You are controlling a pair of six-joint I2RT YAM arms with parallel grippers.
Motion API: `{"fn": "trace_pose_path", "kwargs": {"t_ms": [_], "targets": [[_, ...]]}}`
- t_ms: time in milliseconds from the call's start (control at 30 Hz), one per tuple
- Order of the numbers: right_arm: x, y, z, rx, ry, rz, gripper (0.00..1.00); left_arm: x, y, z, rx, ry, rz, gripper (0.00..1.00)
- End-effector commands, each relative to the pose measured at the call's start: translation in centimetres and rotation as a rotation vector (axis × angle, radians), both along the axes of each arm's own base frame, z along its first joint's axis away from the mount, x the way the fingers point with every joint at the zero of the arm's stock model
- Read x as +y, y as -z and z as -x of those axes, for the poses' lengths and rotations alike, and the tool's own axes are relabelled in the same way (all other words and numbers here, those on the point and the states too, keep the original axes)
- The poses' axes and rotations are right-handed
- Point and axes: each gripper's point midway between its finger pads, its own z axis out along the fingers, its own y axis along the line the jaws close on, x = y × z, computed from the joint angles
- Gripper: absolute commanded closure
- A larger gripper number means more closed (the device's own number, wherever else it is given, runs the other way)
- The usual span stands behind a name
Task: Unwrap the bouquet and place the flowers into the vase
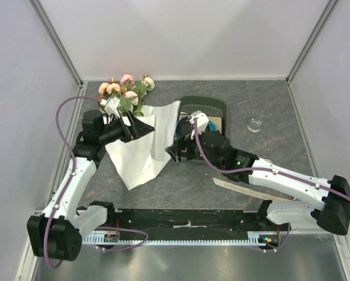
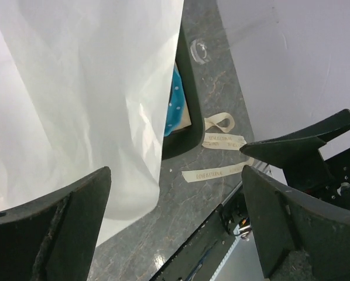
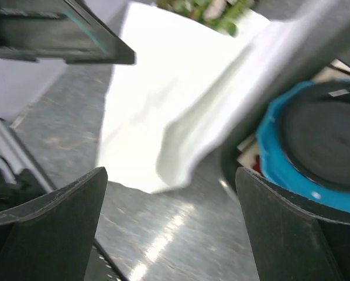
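Observation:
The bouquet's pink, peach and cream flowers lie at the back left of the table. Their white paper wrap fans out loosely toward the front, and the stems are hidden under my left wrist. My left gripper hovers over the top of the wrap, open, with nothing between its fingers; the paper fills the left of its view. My right gripper is open at the wrap's right edge, at the green tray's front left corner. The vase stands empty at the right, small and clear, and also shows as the vase in the left wrist view.
A dark green tray holding a blue-rimmed black plate sits just behind my right gripper, partly under the paper. Loose cream ribbon lies in front of the right arm, the ribbon printed with words. Walls close in on three sides.

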Motion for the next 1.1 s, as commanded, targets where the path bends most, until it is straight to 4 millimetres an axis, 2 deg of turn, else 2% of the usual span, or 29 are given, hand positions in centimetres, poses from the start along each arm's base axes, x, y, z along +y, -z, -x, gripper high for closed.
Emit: {"fn": "trace_pose_path", "kwargs": {"t_ms": [0,67,167,200,233,267,300,333,367,400,433,567,633,667,700,767,867,900,933,967,1033,1067], "targets": [[3.5,-6.8,0.0,-0.096,-0.010,-0.232,0.02,0.7,-2.8,1.5,-0.109,-0.022,-0.034,0.00],[4.9,-6.7,0.6,-0.075,-0.051,-0.244,0.02,1.4,-3.1,1.8,-0.116,-0.062,-0.052,0.01],[8.4,-5.1,0.7,-0.017,-0.141,-0.238,0.02,3.8,-2.9,1.8,-0.102,-0.223,-0.117,0.06],[10.1,-3.6,-0.1,0.023,-0.149,-0.195,0.02,5.0,-2.4,2.0,-0.086,-0.297,-0.145,0.07],[10.6,-2.7,-1.0,0.064,-0.110,-0.182,0.02,5.5,-2.3,2.1,-0.083,-0.324,-0.154,0.07],[11.3,-3.4,-2.0,0.096,-0.086,-0.201,0.02,5.8,-2.3,2.3,-0.089,-0.345,-0.163,0.07],[11.9,-0.1,-3.0,0.178,-0.076,-0.167,0.02,6.0,-2.1,2.6,-0.082,-0.352,-0.168,0.07],[11.9,0.5,-4.1,0.300,-0.096,-0.242,0.02,6.2,-2.9,3.3,-0.112,-0.360,-0.163,0.07],[12.5,1.8,-5.3,0.330,-0.110,-0.292,0.02,6.5,-3.1,3.6,-0.124,-0.376,-0.172,0.07],[12.3,2.2,-6.4,0.343,-0.114,-0.327,0.02,6.8,-3.2,4.2,-0.132,-0.385,-0.177,0.07],[12.8,2.8,-6.1,0.364,-0.160,-0.337,0.02,7.1,-4.1,5.0,-0.171,-0.399,-0.174,0.07],[15.0,7.6,-7.8,0.418,-0.185,-0.257,0.03,8.3,-6.5,7.2,-0.267,-0.458,-0.176,0.10],[15.5,9.3,-8.1,0.428,-0.191,-0.237,0.08,8.4,-7.1,7.7,-0.276,-0.459,-0.178,0.12],[15.8,11.0,-8.7,0.444,-0.174,-0.212,0.11,8.4,-7.3,7.8,-0.276,-0.458,-0.180,0.12],[15.8,11.7,-9.0,0.448,-0.163,-0.193,0.16,8.4,-7.4,7.7,-0.274,-0.453,-0.179,0.12],[15.7,13.6,-9.6,0.454,-0.130,-0.140,0.18,8.0,-7.9,7.5,-0.279,-0.431,-0.183,0.12],[16.5,14.5,-9.5,0.455,-0.147,-0.146,0.19,7.6,-8.2,7.5,-0.282,-0.403,-0.181,0.12],[17.4,14.3,-8.4,0.460,-0.190,-0.155,0.26,7.6,-8.3,7.5,-0.286,-0.405,-0.178,0.13],[18.2,13.8,-8.1,0.447,-0.210,-0.160,0.30,7.7,-8.3,7.6,-0.286,-0.407,-0.176,0.13],[19.3,13.2,-6.8,0.437,-0.247,-0.159,0.37,7.7,-8.6,7.9,-0.301,-0.411,-0.170,0.13],[21.1,11.3,-5.8,0.395,-0.303,-0.183,0.41,7.9,-9.1,8.1,-0.317,-0.421,-0.166,0.13],[22.5,10.3,-4.1,0.380,-0.347,-0.193,0.41,7.9,-9.3,8.3,-0.319,-0.422,-0.166,0.14]]}}
